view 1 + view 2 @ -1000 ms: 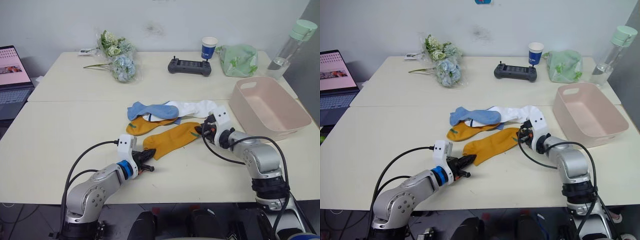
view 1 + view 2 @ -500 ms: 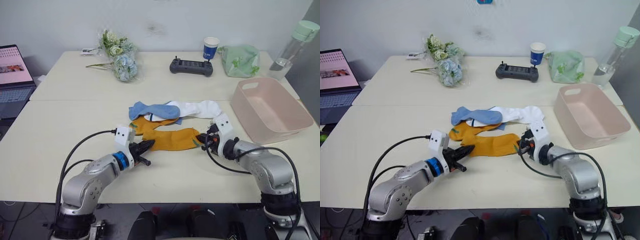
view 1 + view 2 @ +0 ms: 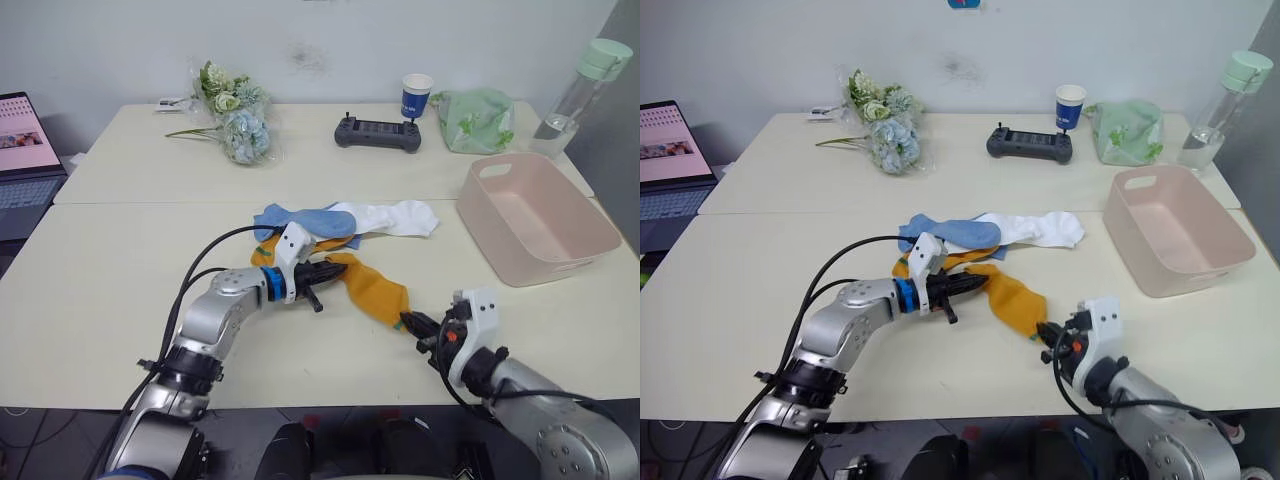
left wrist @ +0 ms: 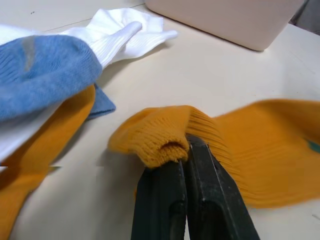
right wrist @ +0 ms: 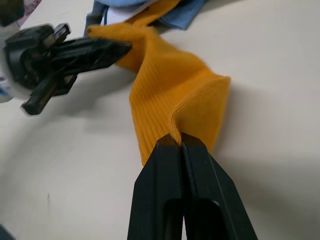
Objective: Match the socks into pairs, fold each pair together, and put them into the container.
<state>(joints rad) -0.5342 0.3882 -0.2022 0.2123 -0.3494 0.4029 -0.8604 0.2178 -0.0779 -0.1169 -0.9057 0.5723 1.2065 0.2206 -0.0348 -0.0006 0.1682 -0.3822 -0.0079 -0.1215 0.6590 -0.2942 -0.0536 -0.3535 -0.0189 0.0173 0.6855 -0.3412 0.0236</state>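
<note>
Both grippers' fingers clamped on one mustard sock (image 3: 372, 291), left gripper (image 3: 325, 269) at cuff, right gripper (image 3: 408, 322) opposite end

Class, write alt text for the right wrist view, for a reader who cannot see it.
The right gripper, its two black fingers shut, pinches one end of a mustard-orange sock lying on a pale table. At the sock's far end the left gripper grips it too, with a light blue sock lying just beyond.

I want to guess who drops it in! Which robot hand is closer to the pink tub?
Right. The right gripper sits below the pink tub, apart from it; the left gripper is farther left, by the sock pile.
</note>
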